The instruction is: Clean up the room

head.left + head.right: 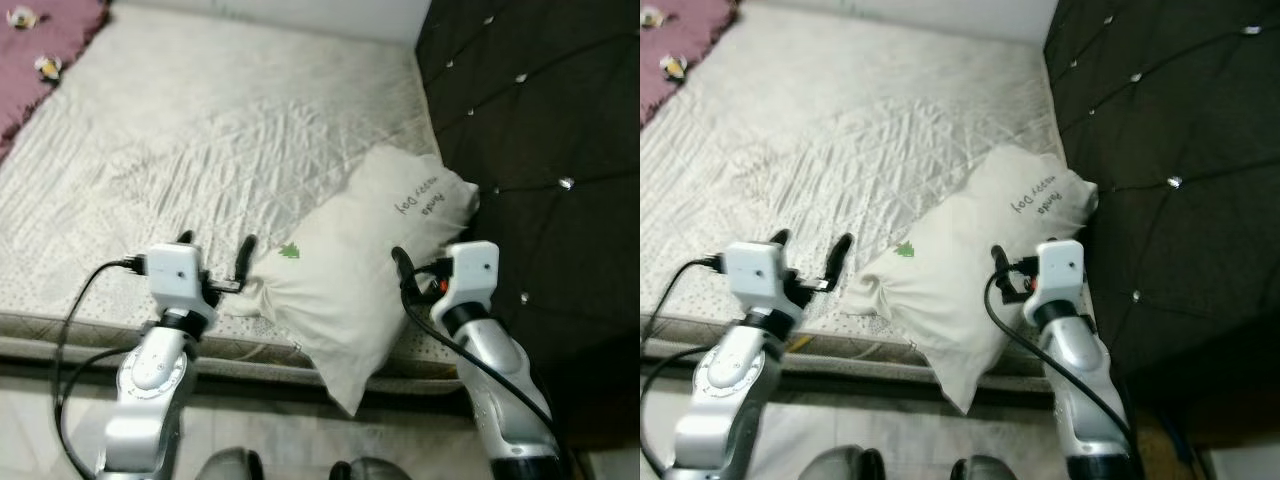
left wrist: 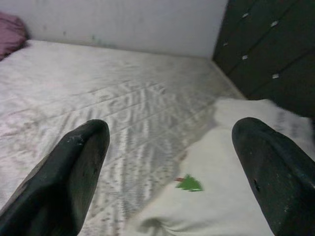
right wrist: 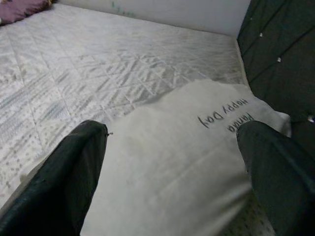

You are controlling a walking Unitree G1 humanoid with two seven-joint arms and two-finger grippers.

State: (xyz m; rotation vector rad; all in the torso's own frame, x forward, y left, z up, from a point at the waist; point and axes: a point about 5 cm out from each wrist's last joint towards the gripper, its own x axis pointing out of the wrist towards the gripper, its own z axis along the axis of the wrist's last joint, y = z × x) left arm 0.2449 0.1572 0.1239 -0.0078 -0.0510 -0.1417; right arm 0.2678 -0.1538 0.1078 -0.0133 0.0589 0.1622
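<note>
While both arms reach over the near edge of the bed (image 1: 150, 150), the step in hand looks to be taking hold of the pillow (image 1: 350, 280) so it can be set straight against the headboard (image 1: 540, 150). To do this well, I would judge that each side should close on a good fold of the cloth, not just skim the slick cover, and that the two arms should lift together so the soft filling does not sag and drag on the mattress.

The pillow lies askew at the near right of the bed, its far corner close by the dark padded headboard and its near corner hanging off the mattress edge. It carries a small green tree mark (image 1: 290, 251) and a line of handwriting-style print (image 1: 418, 197).

Just left of the pillow's left corner sits the left gripper (image 1: 215, 258), its jaws spread wide and holding nothing; in its wrist view the corner lies between the fingers. At the pillow's right side sits the right gripper (image 3: 172, 162), jaws likewise spread and empty, with the pillow's body between them.

A pink blanket (image 1: 45, 50) lies at the far left.
</note>
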